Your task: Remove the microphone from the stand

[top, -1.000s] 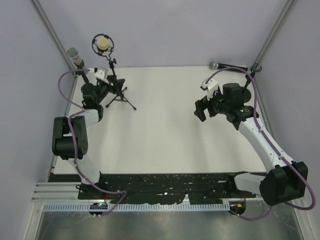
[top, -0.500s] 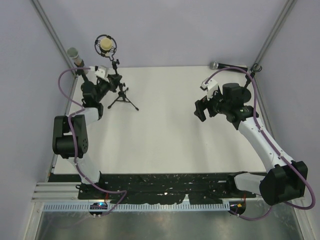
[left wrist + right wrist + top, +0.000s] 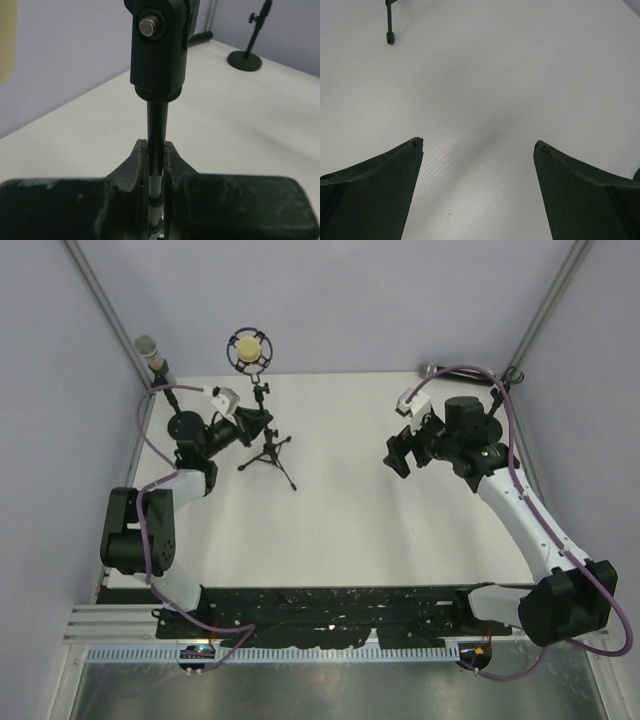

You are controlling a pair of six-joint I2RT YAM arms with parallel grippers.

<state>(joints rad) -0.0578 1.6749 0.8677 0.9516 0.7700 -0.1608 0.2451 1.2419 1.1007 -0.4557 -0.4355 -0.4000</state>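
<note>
A cream microphone (image 3: 249, 348) sits in a black ring mount on top of a small black tripod stand (image 3: 272, 452). My left gripper (image 3: 255, 424) is shut on the stand's thin pole (image 3: 158, 122), just under its black swivel joint (image 3: 159, 45); the fingertips (image 3: 141, 152) press on both sides of it. A sliver of the microphone (image 3: 6, 40) shows at the left edge of the left wrist view. My right gripper (image 3: 398, 454) hangs open over the bare table at the right, with nothing between its fingers (image 3: 395, 170). One tripod foot (image 3: 390, 36) shows far ahead of it.
A grey microphone (image 3: 150, 352) stands on its own stand at the back left corner. A dark microphone (image 3: 432, 370) lies at the back right beside a stand with a round base (image 3: 244, 60). Grey walls close off the back and sides.
My left gripper has shut on the stand's pole. The stand, with the microphone on it, has moved right and a little nearer. The right arm has barely shifted.
</note>
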